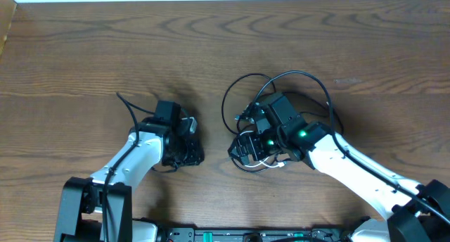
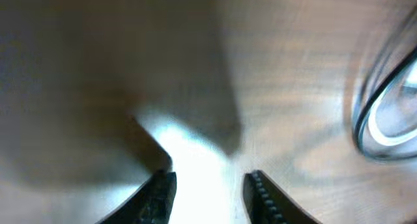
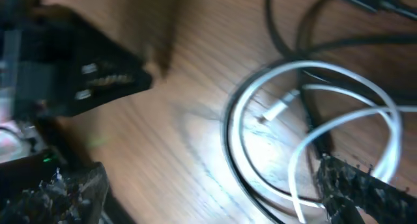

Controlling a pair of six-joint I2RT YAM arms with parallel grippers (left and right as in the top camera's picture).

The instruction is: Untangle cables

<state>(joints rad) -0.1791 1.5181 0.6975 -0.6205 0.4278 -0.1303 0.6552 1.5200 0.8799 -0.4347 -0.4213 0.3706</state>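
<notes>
L claw [image 2: 210, 183] slightly parted, empty, low over bare table [image 1: 84, 45]. R claw [image 3: 212, 182] spread wide, holding nothing, straddling white cable [image 3: 313, 66] coiled w/ black cables [image 1: 302, 74]; black loops extend beyond it.

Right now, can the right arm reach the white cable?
Probably yes: the right tool hangs open just over the white cable, whose loops lie between its fingers. Black cables cross it and might get caught too.
</notes>
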